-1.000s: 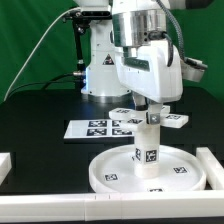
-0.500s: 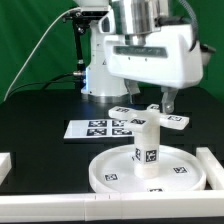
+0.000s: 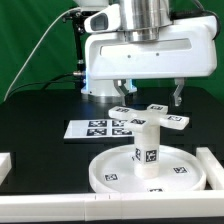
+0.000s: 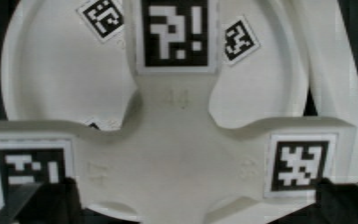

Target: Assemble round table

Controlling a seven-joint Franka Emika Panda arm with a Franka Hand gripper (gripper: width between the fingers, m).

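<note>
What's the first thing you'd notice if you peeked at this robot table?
A little white table standing upside down: its short leg rises from the big round disc at the front, with the cross-shaped base on top. Right above hangs the robot's gripper, jaws open, holding nothing. Behind lies the marker board.

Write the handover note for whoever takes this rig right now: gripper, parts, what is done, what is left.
Gripper: open, holding nothing, above the assembly; both of its fingers hang clear of the parts.
Round disc: flat on the black table, near the front.
Leg: upright at the disc's centre.
Cross-shaped base: on top of the leg, free of the gripper.
Marker board: flat behind the disc.
Done: disc, leg and base are stacked.
Left: the pictures do not show whether the base is fully tightened; check that before moving on.
</note>
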